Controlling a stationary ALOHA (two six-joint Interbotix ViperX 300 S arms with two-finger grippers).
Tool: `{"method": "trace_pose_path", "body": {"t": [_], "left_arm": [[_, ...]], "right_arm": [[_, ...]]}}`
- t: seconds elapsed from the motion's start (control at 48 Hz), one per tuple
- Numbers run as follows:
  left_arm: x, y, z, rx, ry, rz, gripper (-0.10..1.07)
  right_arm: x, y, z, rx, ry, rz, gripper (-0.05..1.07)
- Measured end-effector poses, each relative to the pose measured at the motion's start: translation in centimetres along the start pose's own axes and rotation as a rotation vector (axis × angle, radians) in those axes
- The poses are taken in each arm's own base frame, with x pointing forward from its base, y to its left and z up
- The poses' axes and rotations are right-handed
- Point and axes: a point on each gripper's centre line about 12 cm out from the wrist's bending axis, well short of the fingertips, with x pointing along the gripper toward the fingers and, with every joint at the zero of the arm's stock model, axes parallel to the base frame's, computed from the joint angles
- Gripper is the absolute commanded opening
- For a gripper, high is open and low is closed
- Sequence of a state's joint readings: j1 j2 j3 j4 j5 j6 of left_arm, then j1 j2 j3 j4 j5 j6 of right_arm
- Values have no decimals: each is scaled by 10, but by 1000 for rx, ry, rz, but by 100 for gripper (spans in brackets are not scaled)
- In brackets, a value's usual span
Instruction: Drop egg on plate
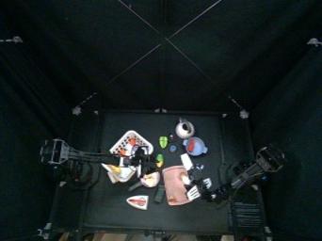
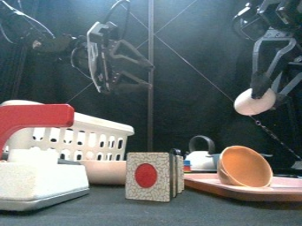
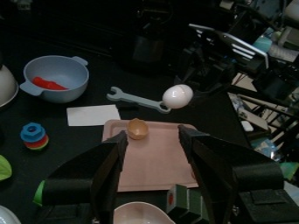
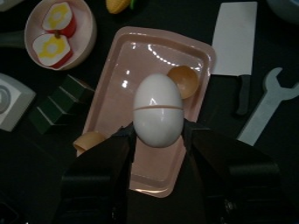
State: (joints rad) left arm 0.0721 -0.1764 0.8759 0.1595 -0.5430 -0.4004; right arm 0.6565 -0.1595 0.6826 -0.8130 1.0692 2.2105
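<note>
A white egg (image 4: pixel 158 107) hangs between the jaws of my right gripper (image 4: pixel 158 131), which is shut on it. It hangs above the pink plate (image 4: pixel 140 66). The front view shows the egg (image 2: pixel 252 101) high over the table in the right gripper (image 2: pixel 260 93). Empty brown half eggshells lie on the plate beside it. In the left wrist view the plate (image 3: pixel 146 162), a brown half eggshell and the held white egg (image 3: pixel 177 95) all show. My left gripper (image 3: pixel 152 171) stands open to the left of the plate, holding nothing.
A grey wrench (image 3: pixel 128 96) and a blue bowl (image 3: pixel 55 74) lie beyond the plate. A cleaver (image 4: pixel 239 35) lies beside it. A white basket (image 2: pixel 83 141) and a red-dotted block (image 2: pixel 150 175) stand at the front, a kettle at the back.
</note>
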Motion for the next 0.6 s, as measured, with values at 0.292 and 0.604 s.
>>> {"method": "trace_pose_path", "body": {"t": [0.292, 0.604], "left_arm": [[-23, -4, 7, -1, -54, -18, 87], [-31, -4, 8, -8, -63, -15, 87]], "right_arm": [[7, 11, -13, 40, -41, -60, 70], [14, 23, -20, 50, -54, -102, 71]]}}
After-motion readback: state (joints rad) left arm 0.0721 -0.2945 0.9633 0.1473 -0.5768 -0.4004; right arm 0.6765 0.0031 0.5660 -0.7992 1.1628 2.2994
